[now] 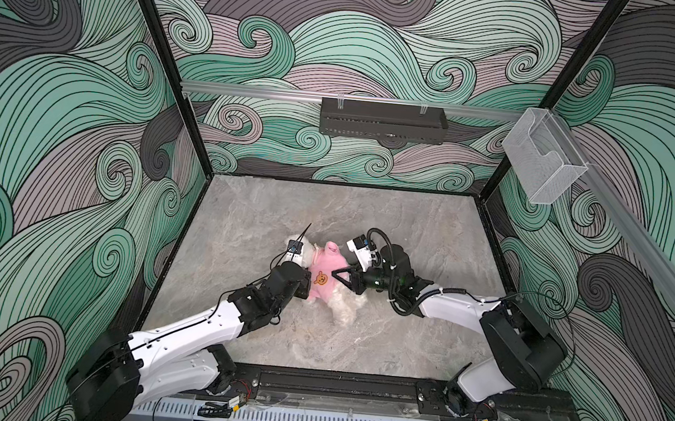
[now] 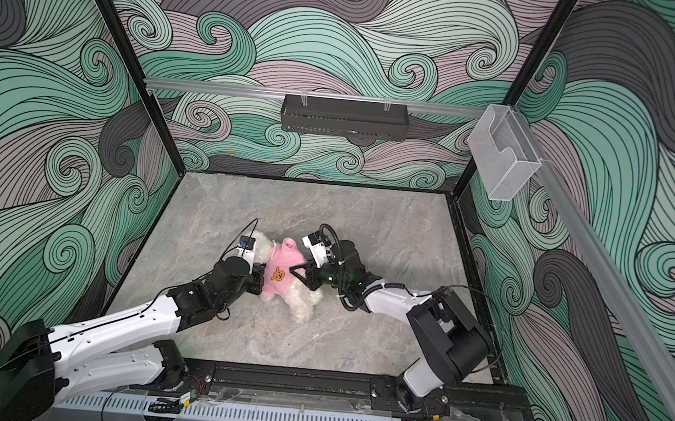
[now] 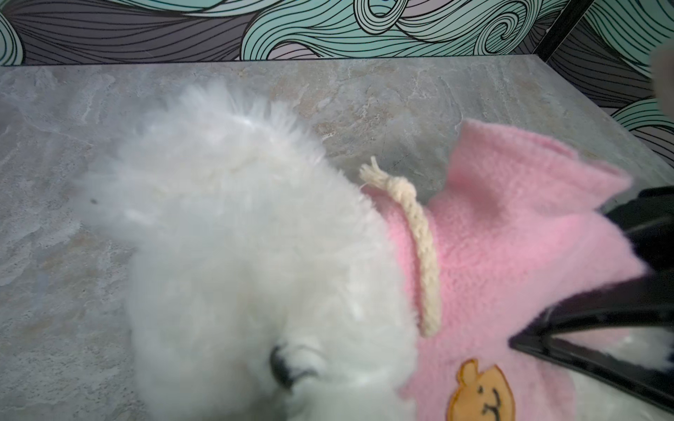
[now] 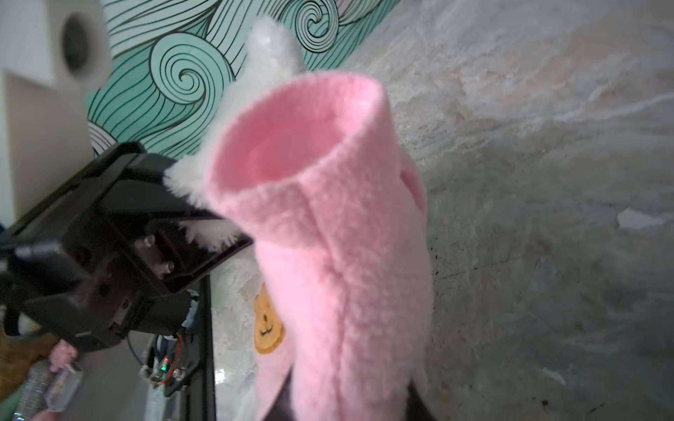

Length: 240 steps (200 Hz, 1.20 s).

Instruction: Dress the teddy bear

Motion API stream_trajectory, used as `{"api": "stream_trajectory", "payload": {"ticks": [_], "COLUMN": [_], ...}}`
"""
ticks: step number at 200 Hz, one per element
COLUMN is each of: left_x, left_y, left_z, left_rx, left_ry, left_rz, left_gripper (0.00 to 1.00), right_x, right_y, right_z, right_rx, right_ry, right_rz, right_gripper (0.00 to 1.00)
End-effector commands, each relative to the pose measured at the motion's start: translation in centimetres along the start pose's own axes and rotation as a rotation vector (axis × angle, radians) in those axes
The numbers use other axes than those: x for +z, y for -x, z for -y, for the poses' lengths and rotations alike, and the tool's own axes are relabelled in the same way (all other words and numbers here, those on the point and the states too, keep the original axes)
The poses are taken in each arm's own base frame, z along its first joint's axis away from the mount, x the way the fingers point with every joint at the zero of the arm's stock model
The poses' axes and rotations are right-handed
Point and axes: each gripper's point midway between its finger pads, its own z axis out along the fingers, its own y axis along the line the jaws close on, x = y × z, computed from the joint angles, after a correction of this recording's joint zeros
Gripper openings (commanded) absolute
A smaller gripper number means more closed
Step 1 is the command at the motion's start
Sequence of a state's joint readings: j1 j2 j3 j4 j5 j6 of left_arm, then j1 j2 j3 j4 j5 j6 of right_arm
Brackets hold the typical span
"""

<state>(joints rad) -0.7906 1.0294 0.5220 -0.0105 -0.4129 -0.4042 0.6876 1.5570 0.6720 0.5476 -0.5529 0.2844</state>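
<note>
The teddy bear (image 1: 345, 307) lies mid-frame in both top views, wearing the pink shirt (image 1: 328, 270), one sleeve (image 4: 291, 138) gaping empty. The right gripper (image 1: 334, 274) pinches shirt fabric; the left gripper (image 4: 219, 233) sits against white fur, grip unreadable. A tug may drag the bear, leaving its arm trapped.

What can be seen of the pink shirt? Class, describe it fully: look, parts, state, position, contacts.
The pink shirt looks like soft fleece, with an orange bear-face patch on its front. It sits on the teddy bear, whose head is out of the neck, lying on the grey table. One sleeve stands up as an open tube with no paw showing. A cream cord crosses its collar. The right gripper pinches its edge.
</note>
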Motion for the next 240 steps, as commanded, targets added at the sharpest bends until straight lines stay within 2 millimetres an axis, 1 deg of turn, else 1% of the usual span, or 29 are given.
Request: {"api": "stream_trajectory", "payload": {"ticks": [1, 2, 4, 5, 7, 8, 13, 17, 22, 31, 39, 45, 50, 56, 65, 74, 79, 84, 91, 96, 106, 111, 118, 140, 156, 166, 190, 204, 240], "left_x": [-1.0, -1.1, -1.2, -1.3, -1.5, -1.5, -2.0, -2.4, -3.1, -4.2, -5.5, -6.3, -7.0, -7.8, -8.8, -9.7, -9.8, -10.1, -10.2, -10.4, -10.1, -10.1, -9.9, -8.9, -8.4, -7.9, -6.7, -6.4, -5.2], "left_y": [0.3, 0.2, 0.3, 0.3, 0.3, 0.5, 0.7, 1.0, 1.5, 2.0, 2.9, 3.5, 4.1, 4.7, 5.6, 6.0, 5.8, 6.2, 6.2, 6.1, 5.6, 5.5, 5.2, 4.5, 4.0, 4.0, 3.8, 3.6, 3.1], "left_z": [-0.1, -0.2, -0.1, -0.1, -0.2, -0.2, -0.3, -0.4, -0.6, -0.9, -1.5, -1.7, -1.5, -0.8, 0.3, 1.6, 2.1, 2.7, 3.4, 4.3, 5.4, 5.9, 6.7, 8.0, 8.6, 8.8, 9.2, 9.6, 9.6], "left_rx": [-0.025, -0.019, -0.014, -0.011, -0.005, -0.006, 0.001, 0.001, 0.000, 0.009, -0.007, -0.009, 0.002, 0.022, 0.078, 0.157, 0.205, 0.254, 0.328, 0.387, 0.480, 0.527, 0.587, 0.719, 0.801, 0.833, 0.872, 0.903, 0.962], "left_ry": [-0.006, -0.006, -0.013, -0.014, -0.016, -0.019, -0.023, -0.027, -0.035, -0.059, -0.065, -0.084, -0.118, -0.182, -0.260, -0.331, -0.357, -0.379, -0.417, -0.461, -0.522, -0.557, -0.601, -0.688, -0.737, -0.742, -0.755, -0.773, -0.770], "left_rz": [-0.016, -0.020, -0.017, -0.019, -0.021, -0.018, -0.016, -0.011, -0.004, -0.003, 0.022, 0.037, 0.054, 0.069, 0.089, 0.078, 0.055, 0.044, 0.019, -0.001, -0.046, -0.064, -0.088, -0.146, -0.169, -0.173, -0.184, -0.186, -0.208], "left_gripper": [0.40, 0.40, 0.49, 0.49, 0.56, 0.62, 0.70, 0.73, 0.77, 0.79, 0.82, 0.83, 0.82, 0.79, 0.72, 0.66, 0.63, 0.59, 0.51, 0.47, 0.41, 0.36, 0.31, 0.24, 0.20, 0.19, 0.17, 0.16, 0.14], "right_x": [-1.7, -1.8, -1.8, -1.8, -1.9, -1.9, -2.1, -2.3, -2.4, -2.8, -3.2, -3.4, -3.5, -3.6, -3.6, -3.5, -3.4, -3.3, -3.2, -3.1, -2.9, -2.9, -2.7, -2.5, -2.5, -2.6, -2.7, -2.7, -2.7], "right_y": [2.8, 2.7, 2.4, 2.3, 2.0, 1.9, 1.2, 0.8, 0.4, -0.3, -0.5, -0.6, -0.6, -0.6, -0.6, -0.7, -0.8, -0.9, -1.0, -1.1, -1.2, -1.2, -1.2, -1.4, -1.5, -1.4, -1.5, -1.6, -1.5], "right_z": [-1.2, -1.2, -1.0, -1.0, -0.9, -0.8, -0.6, -0.4, -0.1, 0.7, 1.0, 1.1, 1.1, 1.2, 0.9, 0.6, 0.4, 0.2, -0.1, -0.3, -0.7, -0.9, -1.1, -1.6, -2.0, -2.1, -2.3, -2.3, -2.5], "right_rx": [-0.326, -0.339, -0.358, -0.368, -0.387, -0.396, -0.441, -0.490, -0.519, -0.588, -0.638, -0.672, -0.694, -0.713, -0.740, -0.766, -0.780, -0.791, -0.799, -0.803, -0.811, -0.813, -0.815, -0.800, -0.787, -0.779, -0.768, -0.761, -0.749], "right_ry": [-0.011, -0.014, -0.020, -0.024, -0.031, -0.035, -0.049, -0.067, -0.084, -0.131, -0.161, -0.173, -0.181, -0.188, -0.185, -0.174, -0.167, -0.162, -0.152, -0.144, -0.132, -0.125, -0.118, -0.089, -0.072, -0.070, -0.058, -0.059, -0.054], "right_rz": [0.129, 0.126, 0.115, 0.111, 0.101, 0.096, 0.069, 0.047, 0.027, -0.004, -0.019, -0.025, -0.028, -0.032, -0.035, -0.044, -0.051, -0.054, -0.057, -0.058, -0.052, -0.046, -0.038, -0.021, -0.003, 0.006, 0.012, 0.016, 0.027], "right_gripper": [0.09, 0.08, 0.07, 0.06, 0.05, 0.04, 0.02, 0.00, 0.00, 0.00, 0.00, 0.00, 0.00, 0.00, 0.00, 0.00, 0.00, 0.00, 0.00, 0.00, 0.00, 0.00, 0.00, 0.00, 0.00, 0.00, 0.00, 0.00, 0.00]}}
